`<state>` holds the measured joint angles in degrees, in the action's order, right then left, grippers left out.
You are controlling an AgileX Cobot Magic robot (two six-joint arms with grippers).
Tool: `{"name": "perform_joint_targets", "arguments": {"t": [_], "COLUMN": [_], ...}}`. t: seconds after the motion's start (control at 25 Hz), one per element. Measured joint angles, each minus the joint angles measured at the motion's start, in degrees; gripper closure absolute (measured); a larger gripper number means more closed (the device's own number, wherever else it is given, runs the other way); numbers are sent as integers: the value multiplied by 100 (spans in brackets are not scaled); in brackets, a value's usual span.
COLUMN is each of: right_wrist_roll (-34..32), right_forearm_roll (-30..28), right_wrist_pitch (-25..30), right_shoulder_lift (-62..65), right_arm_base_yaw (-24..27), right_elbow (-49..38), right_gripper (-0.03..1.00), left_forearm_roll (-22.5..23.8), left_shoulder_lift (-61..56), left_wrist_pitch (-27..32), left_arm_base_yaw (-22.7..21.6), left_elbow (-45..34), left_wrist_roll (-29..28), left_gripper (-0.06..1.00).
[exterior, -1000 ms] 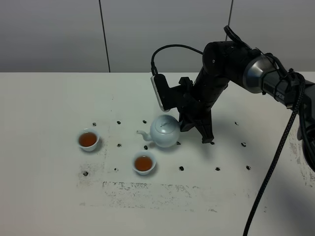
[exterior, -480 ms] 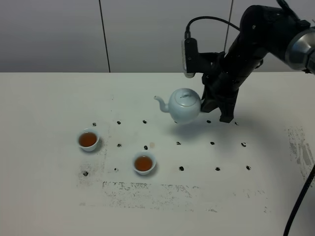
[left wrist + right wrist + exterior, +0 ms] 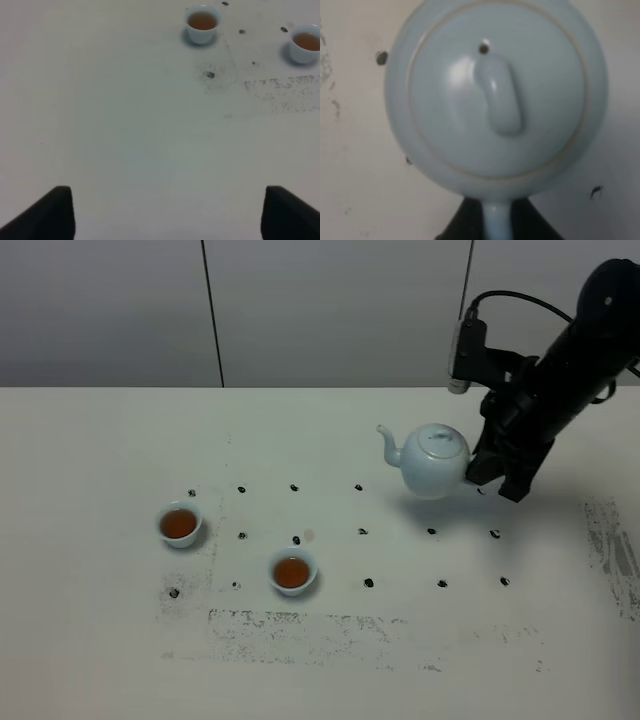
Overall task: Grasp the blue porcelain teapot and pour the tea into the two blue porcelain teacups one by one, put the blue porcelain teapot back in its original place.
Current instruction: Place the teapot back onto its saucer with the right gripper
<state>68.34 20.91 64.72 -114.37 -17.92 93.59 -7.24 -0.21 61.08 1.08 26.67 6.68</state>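
Observation:
The blue porcelain teapot (image 3: 432, 460) hangs upright a little above the white table, right of centre, with its spout pointing left. My right gripper (image 3: 482, 462) is shut on its loop handle. In the right wrist view the teapot's lid (image 3: 495, 95) fills the frame, and the handle (image 3: 495, 222) runs between the dark fingers (image 3: 457, 227). The two blue porcelain teacups (image 3: 180, 524) (image 3: 292, 572) stand at the left and front centre, both holding brown tea. My left gripper (image 3: 172, 215) is open over bare table, well short of the cups (image 3: 202, 22) (image 3: 306, 44).
Small black dots (image 3: 363, 531) mark a grid across the table's middle. Grey scuff marks (image 3: 300, 625) run along the front and at the right edge (image 3: 610, 540). A black cable (image 3: 520, 298) loops above the right arm. A grey wall stands behind the table.
The right gripper has carried the teapot from just beside the front cup up and away to the right. Both cups stayed put.

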Motion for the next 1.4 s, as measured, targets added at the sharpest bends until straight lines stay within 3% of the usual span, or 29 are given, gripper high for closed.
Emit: {"name": "perform_joint_targets", "arguments": {"t": [0.16, 0.44, 0.88, 1.4], "right_wrist_roll": [-335, -689, -750, -699], "right_forearm_roll": [27, 117, 28, 214], "right_wrist_pitch": [-377, -608, -589, -1172], "right_shoulder_lift": [267, 37, -58, -296], "right_arm_base_yaw": [149, 238, 1206, 1250], "right_elbow": [-621, -719, -752, -1283], "right_gripper": [93, 93, 93, 93], "left_forearm_roll": [0, 0, 0, 0], "left_shoulder_lift": [0, 0, 0, 0], "left_wrist_pitch": [0, 0, 0, 0], "left_arm_base_yaw": [0, 0, 0, 0], "left_elbow": [0, 0, 0, 0], "left_wrist_roll": [-6, -6, -6, -6], "left_gripper": [18, 18, 18, 18]}}
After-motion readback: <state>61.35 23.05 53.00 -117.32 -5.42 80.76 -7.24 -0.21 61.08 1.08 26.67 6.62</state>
